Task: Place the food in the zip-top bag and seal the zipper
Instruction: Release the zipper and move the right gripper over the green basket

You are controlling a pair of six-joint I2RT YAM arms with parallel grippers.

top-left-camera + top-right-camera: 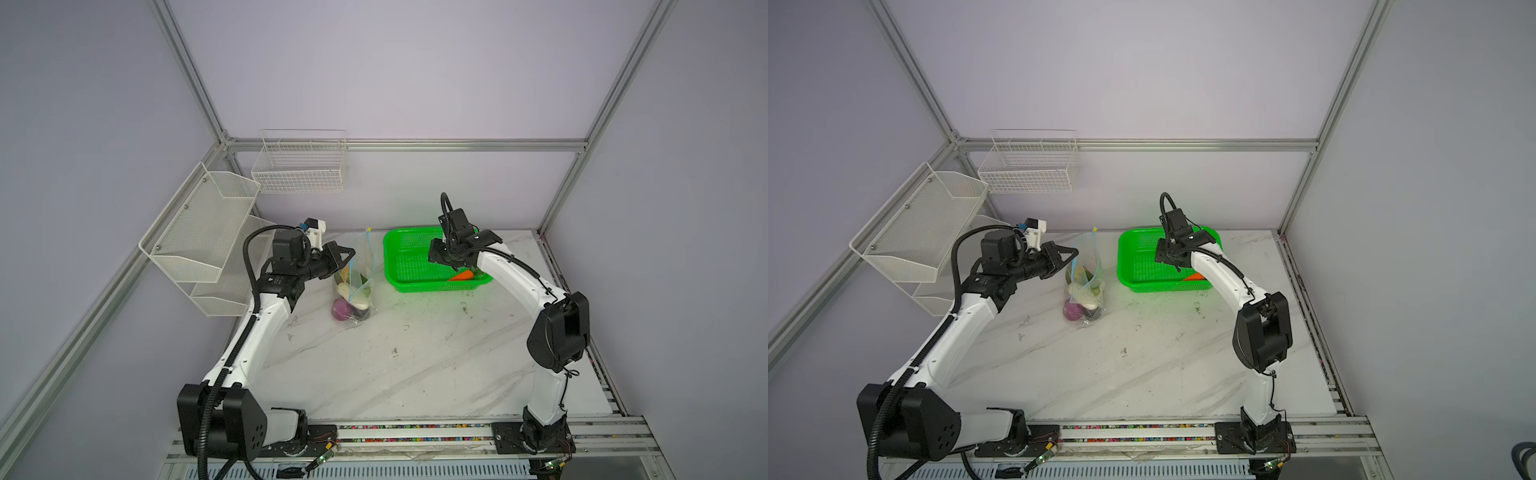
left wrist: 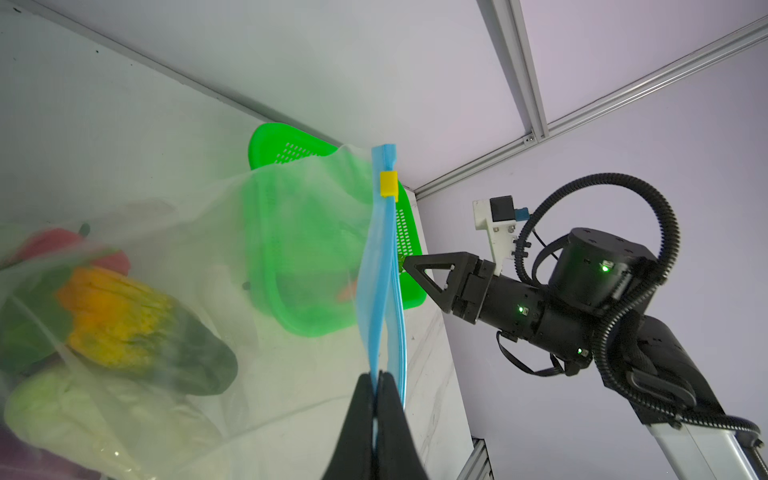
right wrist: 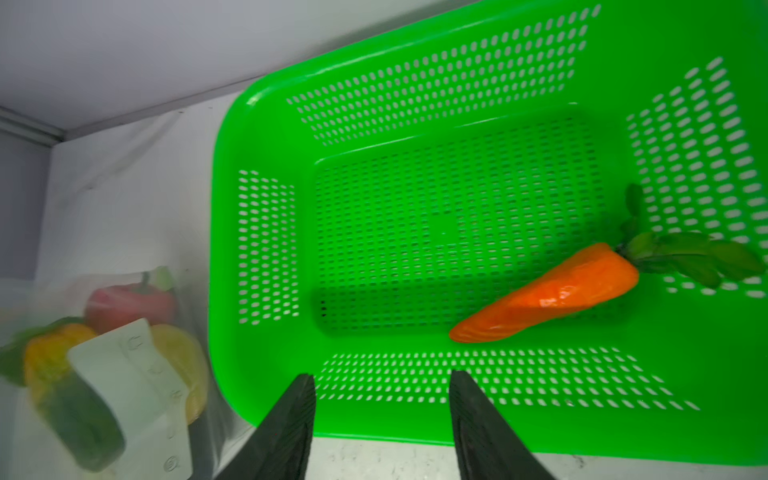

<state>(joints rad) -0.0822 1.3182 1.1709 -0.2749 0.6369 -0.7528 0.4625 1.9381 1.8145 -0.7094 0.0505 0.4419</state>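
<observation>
Nearest me, left of centre, the zip-top bag (image 1: 358,291) stands with the onion (image 1: 341,309), corn (image 2: 120,316) and other food inside. My left gripper (image 2: 376,376) is pinched onto its blue zipper (image 2: 384,257) — yellow slider (image 2: 389,183) at the far end. Farther right, my right gripper (image 3: 380,374) hangs spread and empty over the green basket (image 3: 266,124) — the carrot (image 3: 548,293) lies inside.

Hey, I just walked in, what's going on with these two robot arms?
They are bagging toy vegetables. The left gripper is pinched shut on the blue zipper, holding up the clear bag, whose bottom rests on the table with most of the food inside. The right gripper hangs open over the green basket, where only the carrot lies. The zipper is not sealed yet.
</observation>
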